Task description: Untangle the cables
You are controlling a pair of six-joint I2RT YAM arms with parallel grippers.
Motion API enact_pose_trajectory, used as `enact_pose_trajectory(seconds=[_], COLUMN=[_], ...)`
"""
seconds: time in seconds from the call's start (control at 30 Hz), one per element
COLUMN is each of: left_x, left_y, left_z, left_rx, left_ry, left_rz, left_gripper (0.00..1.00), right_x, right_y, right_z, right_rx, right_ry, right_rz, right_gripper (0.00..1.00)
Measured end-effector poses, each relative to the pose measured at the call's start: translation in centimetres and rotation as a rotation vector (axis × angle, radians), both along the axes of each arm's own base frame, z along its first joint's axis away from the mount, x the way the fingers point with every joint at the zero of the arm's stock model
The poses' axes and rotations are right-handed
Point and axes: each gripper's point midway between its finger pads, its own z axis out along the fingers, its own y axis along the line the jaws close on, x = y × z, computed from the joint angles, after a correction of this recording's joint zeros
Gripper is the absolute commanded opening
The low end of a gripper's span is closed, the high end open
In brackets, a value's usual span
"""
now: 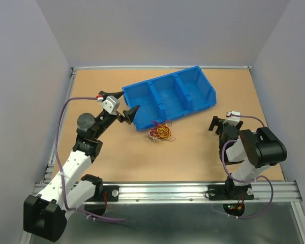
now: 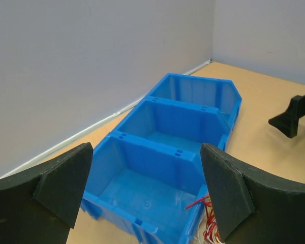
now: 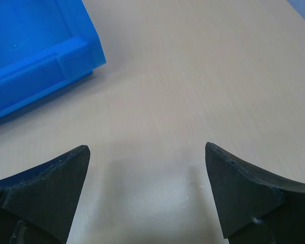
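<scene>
The cables are a small tangled bunch of red, white and yellow wires lying on the table, touching the front of the blue bin's left end. A few red and white strands show at the bottom of the left wrist view beside the right finger. My left gripper is open and empty, held above the bin's left end, up and left of the cables; in its own view it faces the nearest compartment. My right gripper is open and empty, low over bare table to the right of the cables, as its own view shows.
The blue bin with three empty compartments lies slanted across the back middle of the table; it also shows in the left wrist view and the right wrist view. Grey walls enclose the table on the left, back and right.
</scene>
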Motion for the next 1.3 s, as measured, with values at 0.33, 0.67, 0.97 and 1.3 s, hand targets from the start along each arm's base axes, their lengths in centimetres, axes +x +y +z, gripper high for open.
enact_pose_trajectory(seconds=[0.33,0.67,0.97,1.3], left_x=[1.2,-0.9,-1.3,1.2], left_y=[-4.4,-11.8,-14.3,-12.9], left_z=[-4.9,-11.4,-19.6,-21.3], left_rx=[0.16,0.442,0.716,0.808], left_ry=[0.11,0.213,0.328,0.377], left_rz=[-0.17,-0.351,-0.359,-0.224], left_gripper=[0.99,0.99,0.97,0.64], right_x=[0.0,-0.7,-5.1,-10.5], right_y=[0.0,0.2,3.1,4.1], right_z=[0.0,1.0,19.5,26.9], right_rx=[0.001,-0.001,0.238,0.476], right_ry=[0.0,-0.025,-0.665,-0.945], right_rz=[0.001,0.009,0.167,0.308], right_gripper=[1.0,1.0,1.0,0.92])
